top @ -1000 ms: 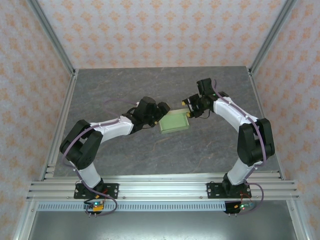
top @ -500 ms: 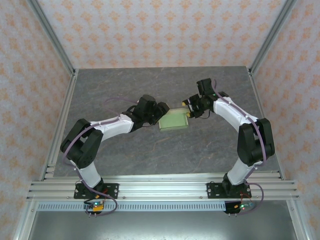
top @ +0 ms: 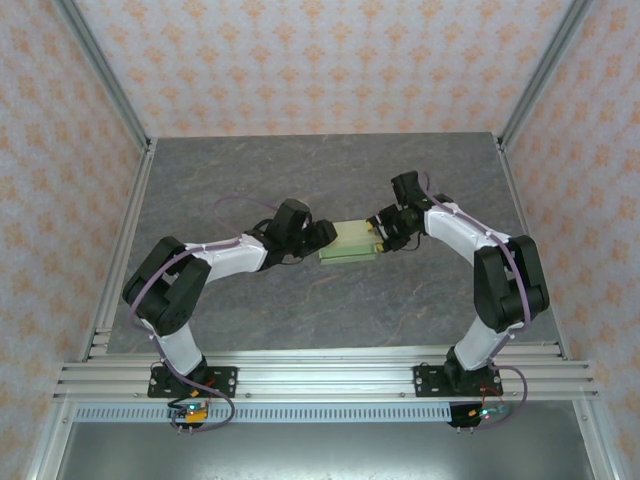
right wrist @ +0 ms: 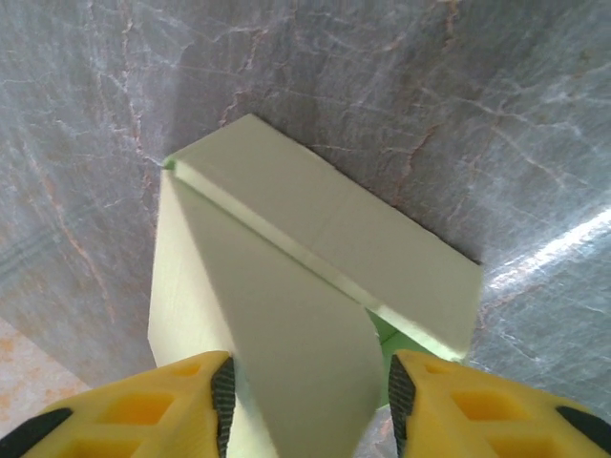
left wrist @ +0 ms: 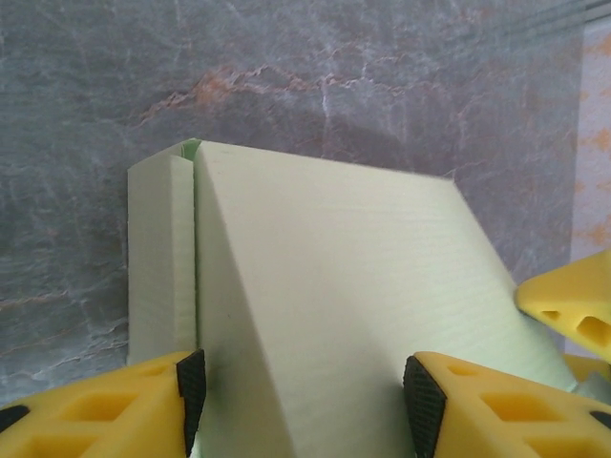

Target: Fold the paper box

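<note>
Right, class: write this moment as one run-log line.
phase: folding | paper box: partly folded, held at right end | left pincer: part open at paper box | right pincer: shut on paper box

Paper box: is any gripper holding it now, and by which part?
Only the right one seems to hold the paper box: the left gripper is part open at its left end, the right gripper closed on a panel at its right end.
</note>
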